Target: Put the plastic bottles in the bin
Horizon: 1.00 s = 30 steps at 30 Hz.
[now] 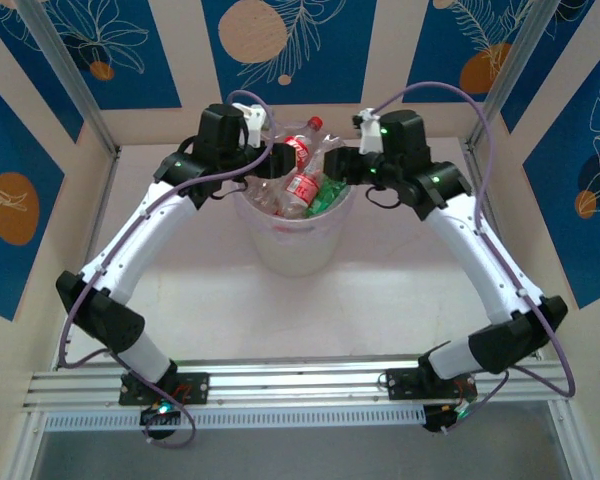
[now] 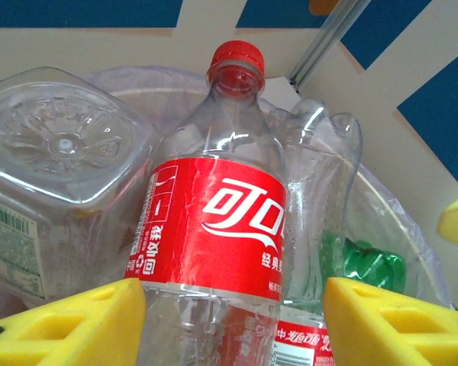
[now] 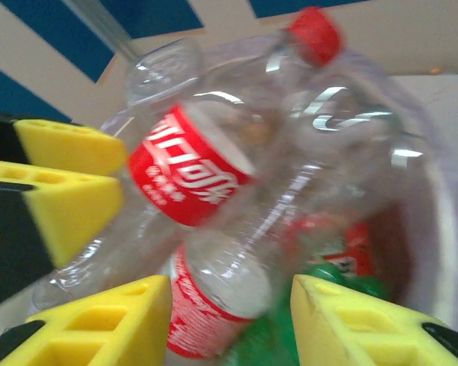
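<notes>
1. The bin stands on the counter, heaped with plastic bottles that rise above its rim.
2. The left claw is open, its jaws on either side of a red-labelled bottle, 1 jaw clear of it.
3. The right claw straddles a blurred bottle; I cannot tell whether it grips.
4. The bottles look empty, so probably light, thin-walled, slick and easily crushed. They are best held gently across the labelled waist.
</notes>
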{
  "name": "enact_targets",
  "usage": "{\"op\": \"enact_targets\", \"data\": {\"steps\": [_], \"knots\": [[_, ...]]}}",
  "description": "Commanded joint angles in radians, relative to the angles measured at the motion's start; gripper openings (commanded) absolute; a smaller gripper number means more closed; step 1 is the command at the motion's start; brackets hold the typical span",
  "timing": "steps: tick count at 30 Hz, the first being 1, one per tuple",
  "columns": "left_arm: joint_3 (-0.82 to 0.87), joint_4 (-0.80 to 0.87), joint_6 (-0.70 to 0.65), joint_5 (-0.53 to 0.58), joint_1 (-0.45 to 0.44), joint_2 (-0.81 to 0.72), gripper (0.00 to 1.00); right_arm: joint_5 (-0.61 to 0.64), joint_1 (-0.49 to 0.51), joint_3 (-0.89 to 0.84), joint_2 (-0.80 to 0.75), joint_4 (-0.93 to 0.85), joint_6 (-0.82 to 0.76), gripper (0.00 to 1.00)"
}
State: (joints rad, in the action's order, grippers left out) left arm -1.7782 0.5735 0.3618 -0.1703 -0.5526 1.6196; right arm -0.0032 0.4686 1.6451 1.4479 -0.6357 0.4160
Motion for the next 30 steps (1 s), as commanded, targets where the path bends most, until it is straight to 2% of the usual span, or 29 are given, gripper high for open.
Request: {"op": "enact_targets", "data": {"steps": [1,7,14,21,26,30], "knots": [[0.026,-0.010,0.017,-0.002,-0.018,0.024,0.62,0.006,0.032,0.049,0.048,0.013,-0.032,0.45],[0.068,-0.019,0.032,0.009,-0.021,0.028,0.62,-0.018,0.044,0.041,0.109,0.032,-0.022,0.43],[0.033,-0.016,0.028,0.005,-0.020,0.029,0.62,-0.017,0.058,0.075,0.112,0.022,-0.032,0.43],[-0.106,0.030,-0.024,0.039,-0.018,0.017,0.72,0.016,0.048,0.133,0.059,-0.012,-0.066,0.46],[-0.183,0.085,-0.104,0.127,-0.014,-0.011,0.76,0.041,-0.005,0.103,-0.024,-0.018,-0.077,0.49],[-0.141,0.114,-0.157,0.233,0.019,-0.076,0.83,0.046,-0.102,0.024,-0.106,-0.023,-0.071,0.51]]}}
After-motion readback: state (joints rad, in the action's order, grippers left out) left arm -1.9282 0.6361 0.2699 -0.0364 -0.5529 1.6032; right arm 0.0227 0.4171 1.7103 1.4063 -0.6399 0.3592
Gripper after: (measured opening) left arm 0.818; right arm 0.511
